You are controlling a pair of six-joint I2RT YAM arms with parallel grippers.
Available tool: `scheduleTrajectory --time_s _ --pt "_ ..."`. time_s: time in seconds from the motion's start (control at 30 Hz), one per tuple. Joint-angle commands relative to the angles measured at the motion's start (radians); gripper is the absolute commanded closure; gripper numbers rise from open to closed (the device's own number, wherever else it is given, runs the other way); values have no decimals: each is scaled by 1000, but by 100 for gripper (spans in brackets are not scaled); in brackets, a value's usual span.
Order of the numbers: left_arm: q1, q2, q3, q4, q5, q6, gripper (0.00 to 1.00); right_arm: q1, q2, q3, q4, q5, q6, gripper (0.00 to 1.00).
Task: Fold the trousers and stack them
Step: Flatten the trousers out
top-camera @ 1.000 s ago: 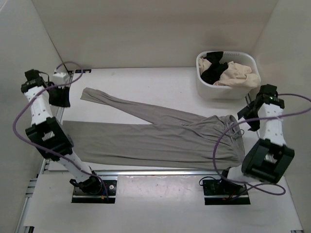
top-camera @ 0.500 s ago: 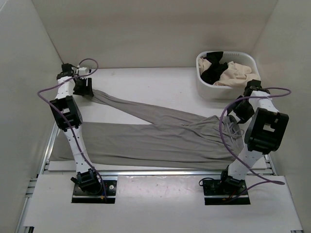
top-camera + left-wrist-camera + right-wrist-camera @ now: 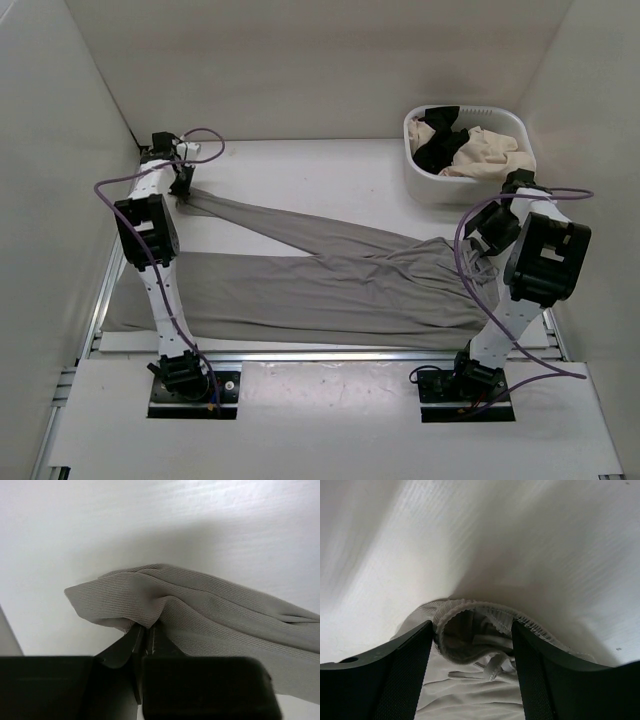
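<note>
White table underfoot here, matte and evenly lit, no hard glare anywhere. Plain off-white back wall at the far side, a slanted panel closing the left and another closing the right. A metal rail runs along the near edge, and a white board sits nearer than that. Soft shadows only.

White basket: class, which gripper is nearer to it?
Right. The right gripper is close beside the white basket; the left gripper is across the table, gripping the trousers by a cuff.
</note>
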Motion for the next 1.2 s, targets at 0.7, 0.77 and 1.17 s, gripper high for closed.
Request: scheduleTrajectory --time_s 0.7,0.77,1.17 --pt "199 -438 -664 -157 -59 77 86 -5 -85 -5 -68 -75 -96 100" --pt "211 -438 -635 -176 -41 77 81 -5 -94 -49 -113 -90 -96 100" --pt "317 -398 -367 -324 264 54 27 -48 -122 -66 -122 -58 -143 78"
